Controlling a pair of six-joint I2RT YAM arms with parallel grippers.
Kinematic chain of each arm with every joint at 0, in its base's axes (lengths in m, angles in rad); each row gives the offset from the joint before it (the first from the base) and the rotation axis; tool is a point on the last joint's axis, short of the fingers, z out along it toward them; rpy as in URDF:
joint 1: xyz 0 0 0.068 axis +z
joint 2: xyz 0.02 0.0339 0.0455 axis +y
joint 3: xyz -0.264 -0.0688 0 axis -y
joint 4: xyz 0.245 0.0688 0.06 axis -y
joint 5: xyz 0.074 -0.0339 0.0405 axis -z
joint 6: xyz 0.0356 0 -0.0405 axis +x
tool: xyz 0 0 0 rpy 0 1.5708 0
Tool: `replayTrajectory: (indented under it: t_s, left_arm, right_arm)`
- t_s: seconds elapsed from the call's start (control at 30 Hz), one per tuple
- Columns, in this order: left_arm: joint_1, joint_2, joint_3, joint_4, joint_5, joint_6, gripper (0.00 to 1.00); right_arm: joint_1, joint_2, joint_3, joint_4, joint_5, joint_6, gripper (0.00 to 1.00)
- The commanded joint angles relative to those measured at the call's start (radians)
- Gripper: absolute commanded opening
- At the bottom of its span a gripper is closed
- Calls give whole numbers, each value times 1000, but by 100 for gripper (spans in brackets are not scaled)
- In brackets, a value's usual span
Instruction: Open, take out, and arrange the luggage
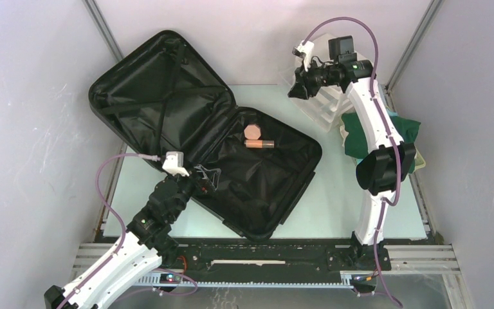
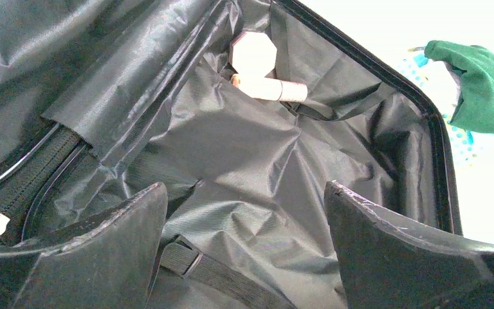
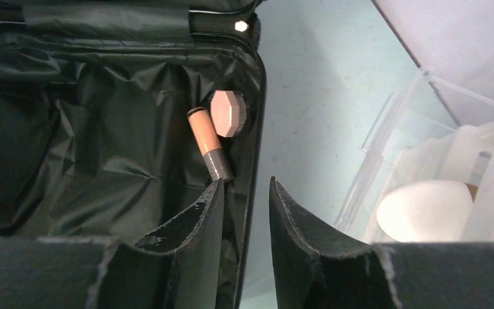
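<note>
The left arm point(image 1: 128, 248) reaches low and forward, the left claw point(image 2: 244, 187) spread wide, empty. The right arm point(image 1: 376, 122) stands tall, the right claw point(image 3: 247, 183) tilted down, narrowly parted, empty.

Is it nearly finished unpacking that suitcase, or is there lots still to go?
Partly done. The luggage lies open, and a green cloth and a white egg-shaped sponge in the clear organizer sit outside it, seemingly unpacked. Nothing is in hand: the left gripper hovers open over the lining, and the right gripper is open and empty near the organizer. Left to do: a pink octagonal compact and a peach tube lie inside.
</note>
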Motion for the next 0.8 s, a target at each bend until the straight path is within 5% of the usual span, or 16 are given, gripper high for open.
replayTrajectory:
  t_s: [0.0,0.43,0.77]
  left_arm:
    - [6,-13,-11,20,6,-15,95]
    - [6,-6,-11,21,4,-15,96]
    - [6,-12,-16,20,3,-17,96]
  right_arm:
    - [17,-10,17,-35,-68,-19,39]
    - [115,12,-75,29,208,-47,42]
    - [193,108,-96,203,777,48,40]
